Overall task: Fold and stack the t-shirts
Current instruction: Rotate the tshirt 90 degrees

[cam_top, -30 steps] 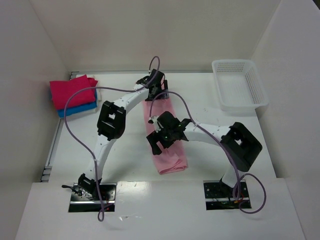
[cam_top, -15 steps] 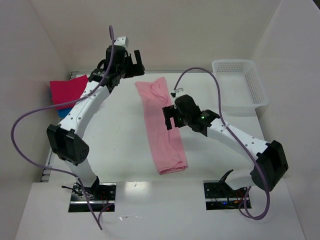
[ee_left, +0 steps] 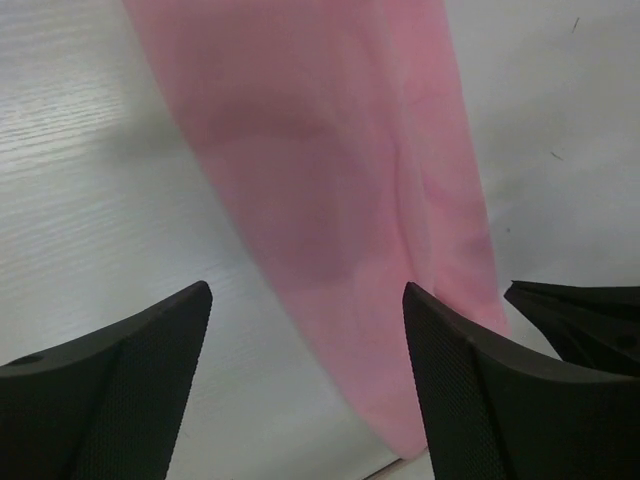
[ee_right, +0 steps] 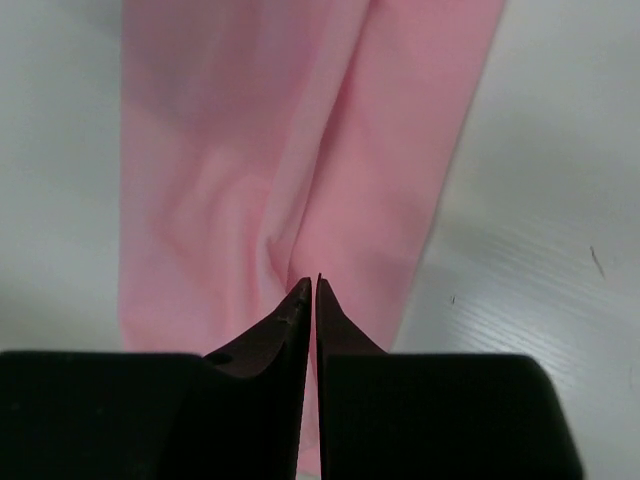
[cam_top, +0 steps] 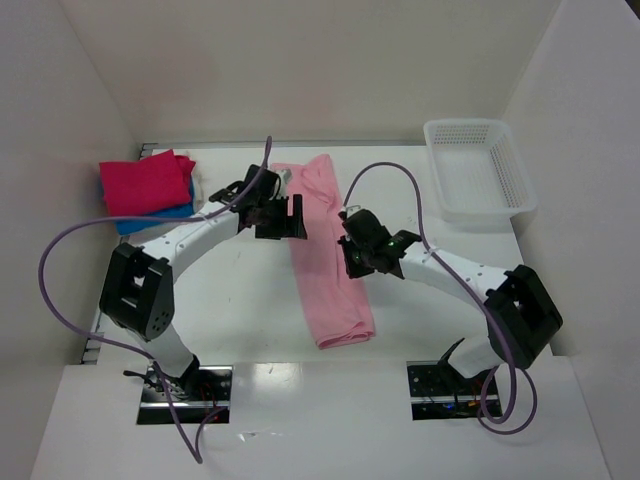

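A light pink t-shirt (cam_top: 325,270), folded into a long strip, lies down the middle of the table. My left gripper (cam_top: 290,218) is at the strip's left edge near the far end. It is open, and in the left wrist view its fingers straddle the pink cloth (ee_left: 340,180) with a wide gap (ee_left: 306,290). My right gripper (cam_top: 352,255) is at the strip's right edge. Its jaws (ee_right: 312,282) are shut, and the cloth (ee_right: 300,130) lies below their tips. Folded magenta (cam_top: 145,182) and blue (cam_top: 160,215) t-shirts are stacked at the far left.
A white mesh basket (cam_top: 480,170) stands at the back right by the side wall. White walls close in the table on three sides. The arm bases and their purple cables take up the near edge.
My left arm has swung from the pink shirt's far end to its left edge. My right gripper has shut above the shirt's right side.
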You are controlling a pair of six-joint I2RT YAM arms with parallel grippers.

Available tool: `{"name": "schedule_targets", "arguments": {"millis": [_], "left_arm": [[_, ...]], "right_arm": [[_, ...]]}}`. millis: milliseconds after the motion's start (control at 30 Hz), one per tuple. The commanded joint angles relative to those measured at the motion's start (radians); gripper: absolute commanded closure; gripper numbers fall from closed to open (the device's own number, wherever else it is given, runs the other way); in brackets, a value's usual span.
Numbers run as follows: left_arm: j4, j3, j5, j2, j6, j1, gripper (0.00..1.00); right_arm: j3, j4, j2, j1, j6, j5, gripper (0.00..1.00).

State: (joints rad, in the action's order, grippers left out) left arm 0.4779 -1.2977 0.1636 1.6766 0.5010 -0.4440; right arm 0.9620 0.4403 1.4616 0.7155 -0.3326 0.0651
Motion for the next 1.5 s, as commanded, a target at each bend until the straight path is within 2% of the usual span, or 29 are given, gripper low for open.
{"name": "schedule_targets", "arguments": {"millis": [0,33,67,133,200,300,433,900,1133,1467], "left_arm": [[-0.048,0.029,0.077,-0.063,0.01,-0.039,0.18],[-0.048,0.031,0.088,-0.063,0.01,-0.065,0.21],[-0.048,0.043,0.088,-0.061,0.01,-0.086,0.3],[-0.048,0.052,0.088,-0.038,0.01,-0.144,0.4],[-0.038,0.064,0.088,-0.025,0.019,-0.192,0.56],[-0.038,0.093,0.079,-0.017,0.045,-0.212,0.74],[-0.048,0.151,0.092,-0.028,0.065,-0.253,0.87],[-0.142,0.259,0.123,0.037,0.159,-0.395,0.97],[-0.136,0.311,0.047,0.062,0.198,-0.397,1.0],[-0.027,0.335,-0.045,0.094,0.254,-0.426,1.0]], "right_arm": [[-0.046,-0.026,-0.014,0.006,-0.047,-0.016,0.92],[-0.048,-0.026,-0.01,0.006,-0.06,-0.016,0.92],[-0.061,-0.025,0.014,0.006,-0.072,-0.015,0.92],[-0.052,0.004,0.045,0.006,-0.085,-0.004,0.92],[-0.027,0.025,0.089,0.006,-0.112,0.042,0.96],[-0.014,0.046,0.138,0.006,-0.112,0.042,1.0],[-0.014,0.046,0.148,0.006,-0.132,0.042,1.0],[-0.08,0.035,0.097,0.006,-0.207,-0.011,1.0],[-0.089,0.035,0.047,0.006,-0.243,0.022,1.0],[-0.089,0.074,-0.075,-0.017,-0.26,0.104,0.99]]}}
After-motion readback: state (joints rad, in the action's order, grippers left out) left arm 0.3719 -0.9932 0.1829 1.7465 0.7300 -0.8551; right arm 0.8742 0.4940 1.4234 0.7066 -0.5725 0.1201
